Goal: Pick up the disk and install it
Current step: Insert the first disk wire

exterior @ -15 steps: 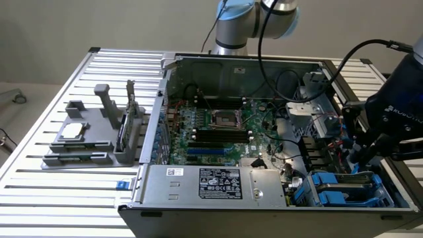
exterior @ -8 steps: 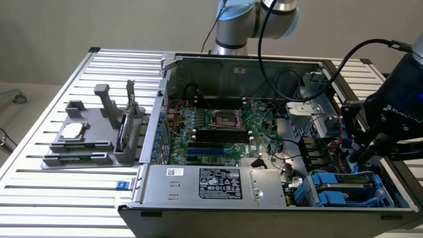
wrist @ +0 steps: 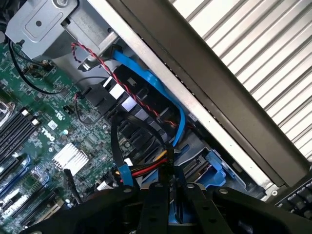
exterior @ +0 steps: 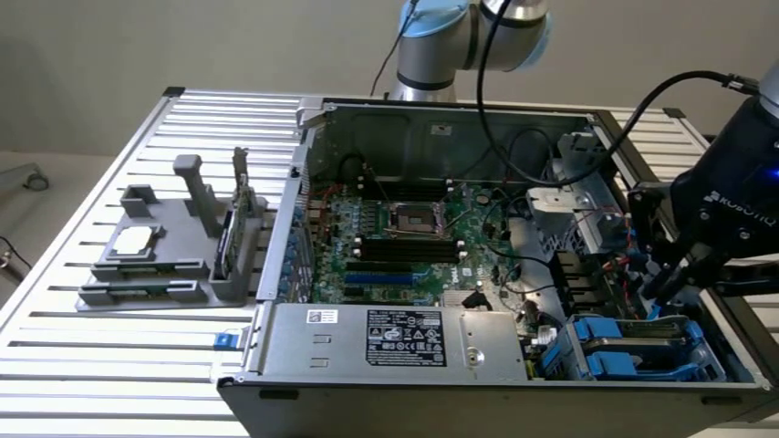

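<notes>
Fingers pinch thin cables.

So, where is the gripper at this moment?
At the exterior view's right, the gripper hangs over the open computer case, just above the blue drive caddies by the case's side wall.

One hand, one computer case, one rack.
</notes>
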You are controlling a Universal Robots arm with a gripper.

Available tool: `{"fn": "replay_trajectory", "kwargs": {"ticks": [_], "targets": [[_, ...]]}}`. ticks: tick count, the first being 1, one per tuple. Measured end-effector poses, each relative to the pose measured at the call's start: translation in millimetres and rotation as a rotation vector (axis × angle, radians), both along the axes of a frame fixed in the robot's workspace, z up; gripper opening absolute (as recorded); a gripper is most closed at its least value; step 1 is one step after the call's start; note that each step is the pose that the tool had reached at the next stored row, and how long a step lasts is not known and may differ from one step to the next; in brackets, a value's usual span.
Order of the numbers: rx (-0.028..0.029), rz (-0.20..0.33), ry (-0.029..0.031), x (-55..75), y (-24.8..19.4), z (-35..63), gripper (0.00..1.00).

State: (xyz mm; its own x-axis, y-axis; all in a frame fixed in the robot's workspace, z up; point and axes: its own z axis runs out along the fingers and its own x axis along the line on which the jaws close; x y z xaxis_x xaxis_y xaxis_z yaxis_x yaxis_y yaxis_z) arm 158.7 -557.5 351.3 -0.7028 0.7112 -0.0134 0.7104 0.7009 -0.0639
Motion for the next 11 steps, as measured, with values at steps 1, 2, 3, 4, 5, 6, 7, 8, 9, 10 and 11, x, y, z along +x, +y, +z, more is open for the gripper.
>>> {"fn": "replay_trajectory", "kwargs": {"ticks": [1, 2, 3, 4, 5, 6, 7, 8, 9, 10, 11], "targets": [[0.0001, -0.009, 0.0000, 0.0, 0.0, 0.0, 0.16], [0.0001, -0.019, 0.0000, -0.1, 0.0, 0.1, 0.16], [0.0000, -0.029, 0.0000, -0.1, 0.0, 0.1, 0.16], [-0.0001, -0.039, 0.0000, -0.2, 0.0, 0.2, 0.16], [0.0000, -0.050, 0.0000, -0.2, 0.0, 0.2, 0.16], [-0.0001, -0.061, 0.0000, -0.2, 0.0, 0.3, 0.16], [-0.0001, -0.073, 0.0000, -0.1, 0.0, 0.3, 0.16], [0.0000, -0.084, 0.0000, -0.2, 0.0, 0.3, 0.16], [0.0000, -0.096, 0.0000, -0.2, 0.0, 0.3, 0.16], [-0.0001, -0.109, 0.0000, -0.2, 0.0, 0.4, 0.16], [0.0000, -0.123, 0.0000, -0.1, 0.0, 0.3, 0.16]]}}
